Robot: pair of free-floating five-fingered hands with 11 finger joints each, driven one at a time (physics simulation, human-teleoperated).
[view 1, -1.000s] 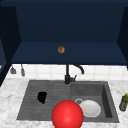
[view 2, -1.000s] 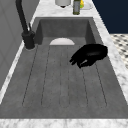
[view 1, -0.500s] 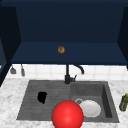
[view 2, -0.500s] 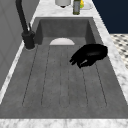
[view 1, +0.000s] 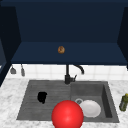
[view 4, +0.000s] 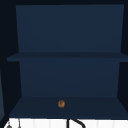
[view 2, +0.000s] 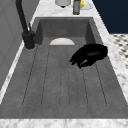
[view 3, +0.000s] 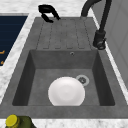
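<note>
Over the sink's drainboard [view 2: 50, 82], the left robot hand [view 2: 90, 55] hovers, seemingly half-curled, empty.

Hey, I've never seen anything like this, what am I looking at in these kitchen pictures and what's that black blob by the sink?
These are computer-drawn pictures of a kitchen sink, seen from the front, from each side, and from a camera aimed at the dark blue cabinet above. The black blob is a robot hand: a floating hand with no arm. It is the left hand, over the ribbed draining board, fingers curled a little, holding nothing. A white plate lies in the basin by the drain. A black tap stands behind, a green bottle on the counter at the right, a small brown thing on the cabinet shelf. A red ball shows at the front.
</note>
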